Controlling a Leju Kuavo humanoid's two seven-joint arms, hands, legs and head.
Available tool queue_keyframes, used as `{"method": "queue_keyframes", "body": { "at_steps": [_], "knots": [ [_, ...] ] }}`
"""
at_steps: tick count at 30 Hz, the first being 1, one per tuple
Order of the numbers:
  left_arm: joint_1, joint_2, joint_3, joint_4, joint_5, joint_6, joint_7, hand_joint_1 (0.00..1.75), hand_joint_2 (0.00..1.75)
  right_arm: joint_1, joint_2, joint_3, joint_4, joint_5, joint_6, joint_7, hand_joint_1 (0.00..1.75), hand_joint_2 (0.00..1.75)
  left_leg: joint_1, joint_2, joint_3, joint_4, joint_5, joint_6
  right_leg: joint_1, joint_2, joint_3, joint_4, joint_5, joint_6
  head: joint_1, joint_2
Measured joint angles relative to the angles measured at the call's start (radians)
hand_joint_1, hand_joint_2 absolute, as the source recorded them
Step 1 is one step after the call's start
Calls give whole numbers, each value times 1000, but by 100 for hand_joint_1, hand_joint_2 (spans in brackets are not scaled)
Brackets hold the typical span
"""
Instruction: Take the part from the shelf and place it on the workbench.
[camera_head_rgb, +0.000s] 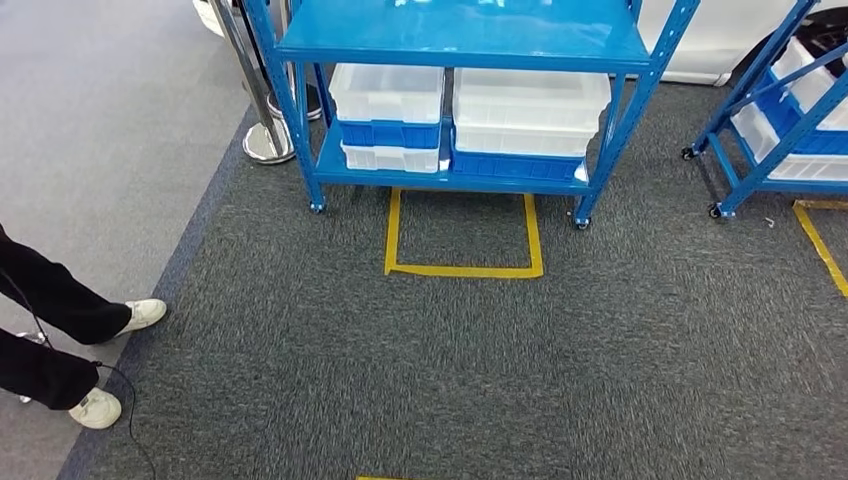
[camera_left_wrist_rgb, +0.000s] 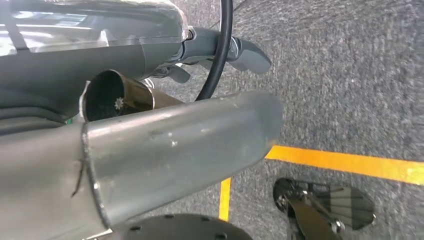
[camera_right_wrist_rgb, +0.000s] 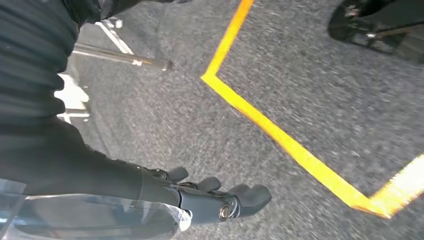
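Left hand hangs over carpet, its fingers curled, holding nothing.

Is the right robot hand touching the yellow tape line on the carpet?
Apart. The right wrist view shows the right robot hand hanging with nothing in it, and grey carpet lies between its fingers and the yellow tape line.

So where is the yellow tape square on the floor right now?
In the head view, the yellow tape square lies on the dark carpet, centre frame, just in front of the blue shelf and its clear bins.
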Motion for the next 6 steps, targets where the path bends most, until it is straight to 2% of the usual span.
{"method": "queue_keyframes", "body": {
  "at_steps": [1, 2, 5, 6],
  "knots": [
    [-1, 0, 0, 0, 0, 0, 0, 0, 0, 1, 0, 0, 0, 0, 0, 0, 0, 175, 1, 1, -7, 24, -2, -5, -2, -1, 9, -5, -3, -6, 0, 0],
    [-1, 0, 0, 0, 0, 1, 0, 0, 0, 1, 0, 0, 0, 0, 0, 0, 0, 175, 3, 3, -29, 64, -10, -10, -5, -1, 19, -10, -5, -11, 0, 0],
    [-1, 0, 0, 0, 1, 2, 0, 0, 0, -1, 0, -1, 0, 0, 3, 0, 0, 175, 12, 6, -144, 234, -71, -25, -6, -1, 37, -16, -20, -18, 0, 0],
    [-1, 0, 0, 0, 1, 2, 0, 0, 0, -1, 0, -1, 0, 0, 3, 0, 0, 175, 14, 6, -165, 261, -85, -28, -6, -1, 40, -16, -24, -19, 0, 0]
  ]
}}
